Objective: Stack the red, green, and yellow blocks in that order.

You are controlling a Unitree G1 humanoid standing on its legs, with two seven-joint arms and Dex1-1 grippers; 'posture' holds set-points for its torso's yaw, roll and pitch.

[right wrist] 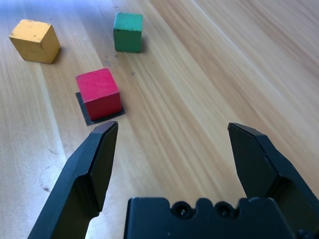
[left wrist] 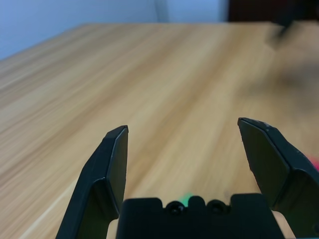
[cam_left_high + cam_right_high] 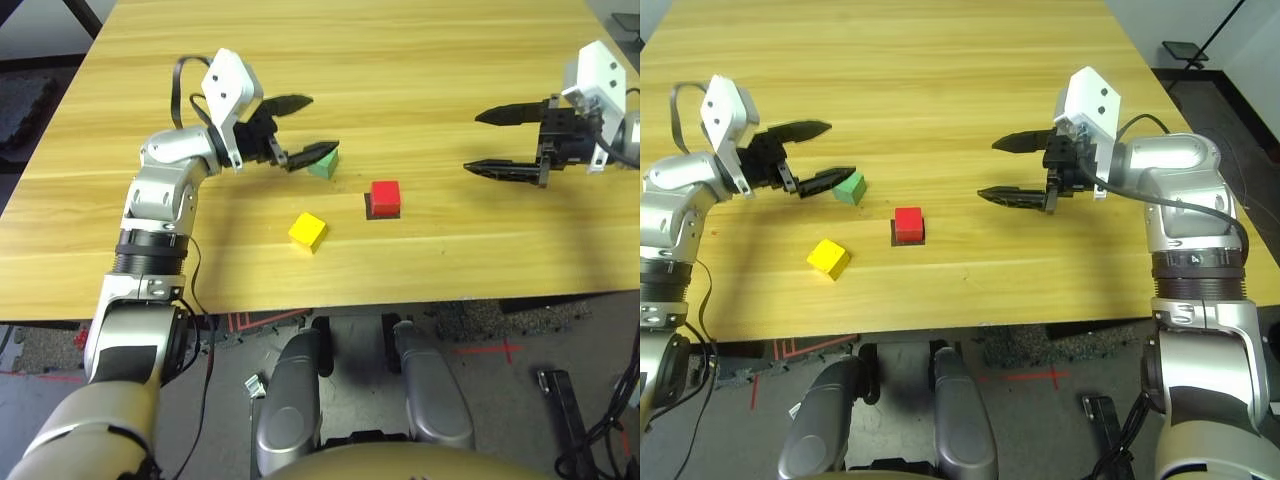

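Surface: pale wooden table (image 3: 420, 60) with long grain, dark floor past its edges.
Red block (image 3: 908, 223): sits on a flat black square patch (image 3: 910, 240) near the middle of the table; nothing is on top of it.
Green block (image 3: 850, 187): on the wood at about ten o'clock from the red block, near it but apart.
Yellow block (image 3: 828, 258): on the wood at about eight o'clock from the red block, apart from both others and turned a little against the grain.
Left gripper (image 3: 305, 128): raised over the table at about ten o'clock from the red block, fingers spread wide with nothing between them; its lower fingertip overlaps the green block in the head view, but whether they touch cannot be told.
Right gripper (image 3: 998, 170): at about two o'clock from the red block and well apart from it, fingers spread wide and empty, pointing toward the blocks.
Done: as I judge it, only the base is placed, the red block on its patch.
Left: green must go onto red, then yellow onto green; neither is lifted yet.
Likely next: the left gripper is nearest the green block, so a grasp there seems the natural step.
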